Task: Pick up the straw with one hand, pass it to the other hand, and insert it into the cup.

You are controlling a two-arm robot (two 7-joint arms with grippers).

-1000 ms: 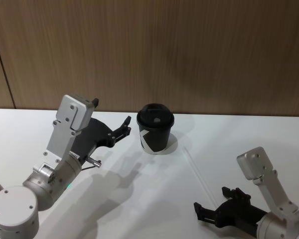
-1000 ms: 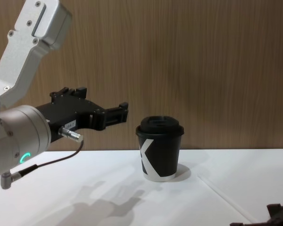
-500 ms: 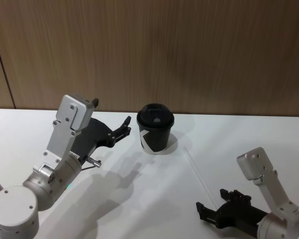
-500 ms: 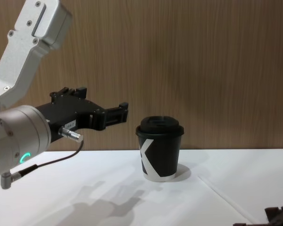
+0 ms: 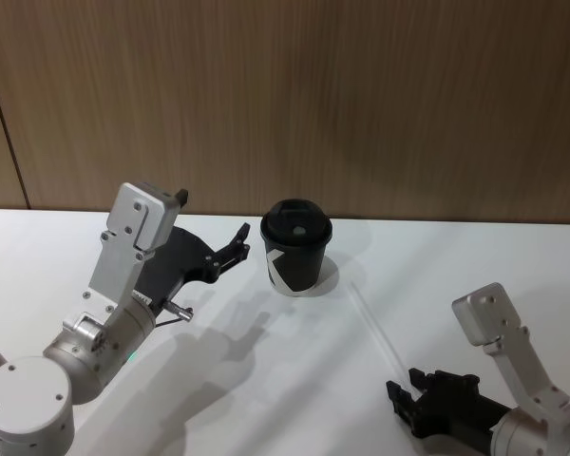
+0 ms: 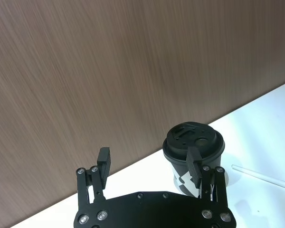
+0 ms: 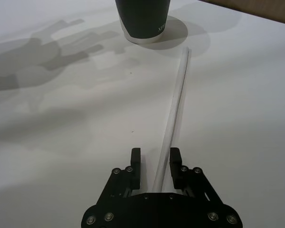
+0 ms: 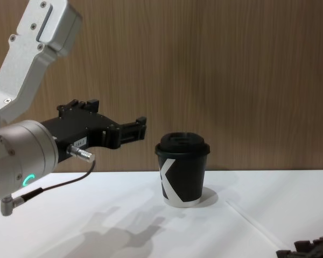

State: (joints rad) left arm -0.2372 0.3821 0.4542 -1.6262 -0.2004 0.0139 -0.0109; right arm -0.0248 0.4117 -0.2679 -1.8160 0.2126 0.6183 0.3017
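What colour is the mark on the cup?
White and angular, on the black cup; the chest view shows it best.

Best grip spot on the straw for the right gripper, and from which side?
The near end, probably from above, pinching across its width. The straw lies flat on the table, running from beside the cup towards the right gripper, whose closing fingers straddle that end. It is thin, so a sideways approach could push it away.

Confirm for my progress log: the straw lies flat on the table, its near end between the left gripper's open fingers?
Wrong gripper. The straw lies flat on the table, its near end between the closing fingers of the right gripper, per the right wrist view.
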